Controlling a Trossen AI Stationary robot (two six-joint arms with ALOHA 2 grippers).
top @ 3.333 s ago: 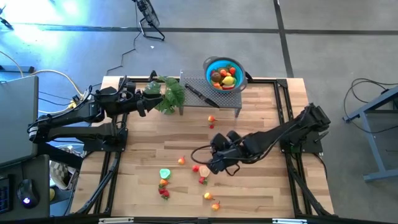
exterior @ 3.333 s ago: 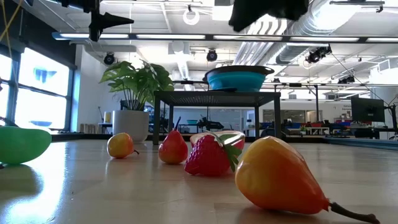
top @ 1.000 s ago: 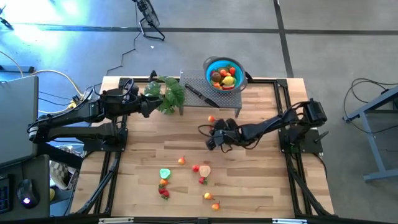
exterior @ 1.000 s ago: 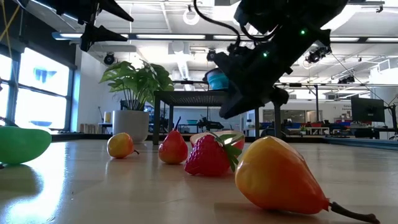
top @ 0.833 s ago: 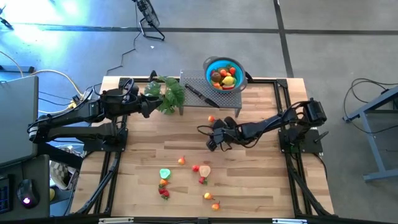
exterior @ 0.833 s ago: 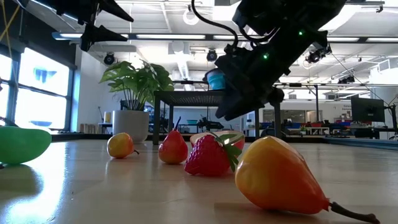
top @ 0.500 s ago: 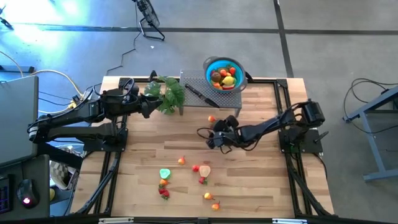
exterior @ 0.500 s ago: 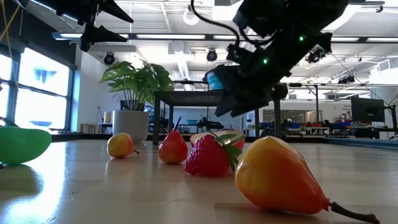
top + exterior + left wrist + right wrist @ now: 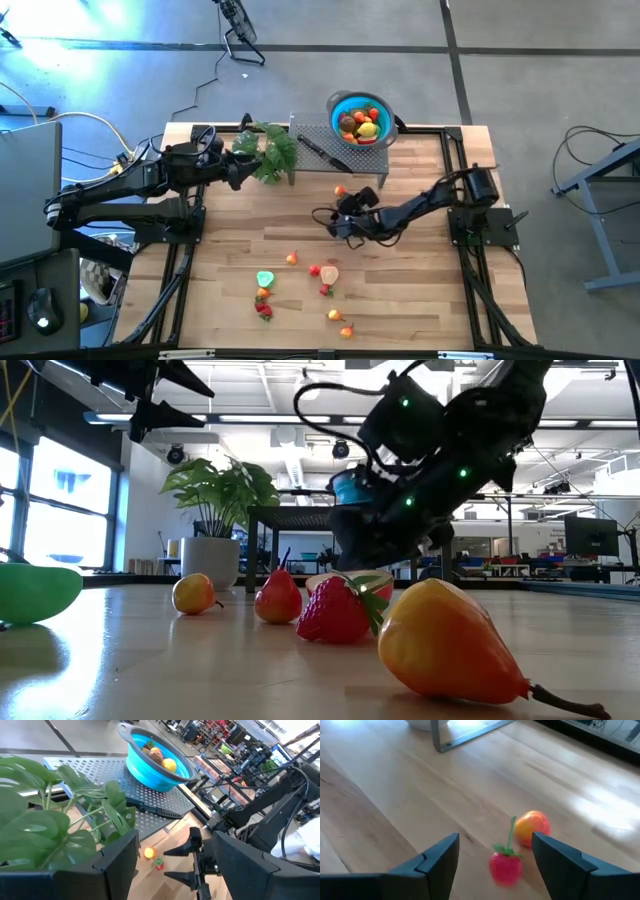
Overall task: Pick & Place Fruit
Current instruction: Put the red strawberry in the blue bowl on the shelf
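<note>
My right gripper (image 9: 495, 840) is open and low over the table's middle (image 9: 335, 222). A red strawberry with a green stalk (image 9: 506, 866) lies on the table in line with the gap between its fingers, just ahead of the tips (image 9: 158, 864), and nothing touches it. A small orange fruit (image 9: 532, 827) lies just beyond the strawberry (image 9: 340, 190). The blue bowl (image 9: 360, 117) with several fruits stands on a perforated metal shelf (image 9: 345, 150) at the far edge. My left gripper (image 9: 235, 165) waits open by the leafy plant (image 9: 270, 150), holding nothing.
More loose fruit (image 9: 314, 270) and a green piece (image 9: 264, 279) lie toward the near edge, with a large orange pear (image 9: 450, 645) nearest the low camera. A black-handled knife (image 9: 320, 150) lies on the shelf. A shelf leg (image 9: 437, 740) and the white plant pot stand beyond the strawberry.
My right gripper has sunk toward the table and gone toward the far edge, tipping further down and rolling its wrist. It now hangs close over the strawberry. The fruit has not moved.
</note>
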